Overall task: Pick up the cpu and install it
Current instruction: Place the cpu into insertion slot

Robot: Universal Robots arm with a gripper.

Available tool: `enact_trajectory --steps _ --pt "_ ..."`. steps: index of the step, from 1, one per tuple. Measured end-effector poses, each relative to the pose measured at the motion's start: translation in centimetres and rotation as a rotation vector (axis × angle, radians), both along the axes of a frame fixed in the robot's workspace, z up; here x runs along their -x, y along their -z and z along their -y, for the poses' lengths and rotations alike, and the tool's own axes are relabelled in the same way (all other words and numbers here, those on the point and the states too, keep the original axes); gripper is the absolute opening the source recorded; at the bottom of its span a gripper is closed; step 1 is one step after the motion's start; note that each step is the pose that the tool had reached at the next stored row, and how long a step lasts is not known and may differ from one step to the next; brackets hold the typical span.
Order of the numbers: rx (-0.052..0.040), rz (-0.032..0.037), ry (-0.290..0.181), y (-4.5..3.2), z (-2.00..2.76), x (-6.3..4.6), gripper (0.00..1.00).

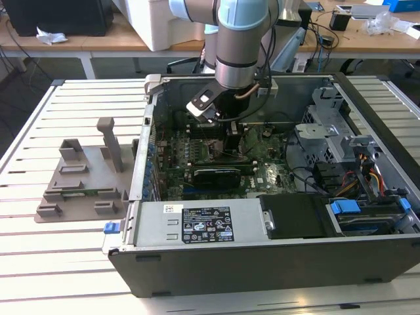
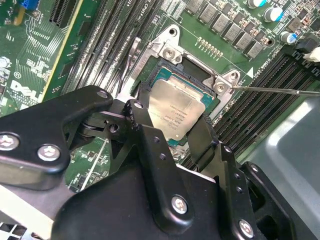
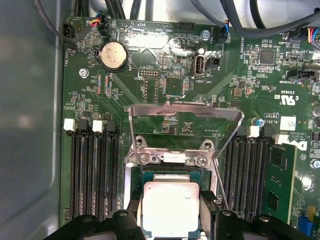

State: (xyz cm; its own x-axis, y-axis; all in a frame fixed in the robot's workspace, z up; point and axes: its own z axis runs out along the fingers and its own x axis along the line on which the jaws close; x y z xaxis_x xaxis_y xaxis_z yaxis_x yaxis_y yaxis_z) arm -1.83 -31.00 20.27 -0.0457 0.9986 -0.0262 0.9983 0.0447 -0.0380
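Observation:
The cpu (image 2: 176,111) (image 3: 170,207), a flat silvery square chip, lies between my two black fingers right over the motherboard socket (image 2: 170,52) (image 3: 172,159). My gripper (image 2: 170,124) (image 3: 171,212) is shut on the cpu, one finger against each of two opposite edges. I cannot tell whether the chip rests in the socket or hovers just above it. In the exterior view the gripper (image 1: 233,134) reaches down into the open computer case (image 1: 262,256), over the middle of the green board.
The socket's metal load plate (image 3: 185,111) stands raised and its thin lever (image 2: 270,90) sticks out sideways. Memory slots (image 3: 92,170) flank the socket. A grey plastic tray with posts (image 1: 82,184) lies outside the case at the exterior view's left. Drive bays and cables (image 1: 354,164) fill the right.

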Motion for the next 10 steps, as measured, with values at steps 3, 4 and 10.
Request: enact_trajectory --steps 3,4,10 --pt "0.0011 0.0 -0.035 0.01 0.17 0.01 0.62" --pt "0.0011 0.0 -0.044 0.0 0.18 0.01 0.62" --pt "0.0004 0.0002 -0.059 0.01 0.17 0.01 0.62"
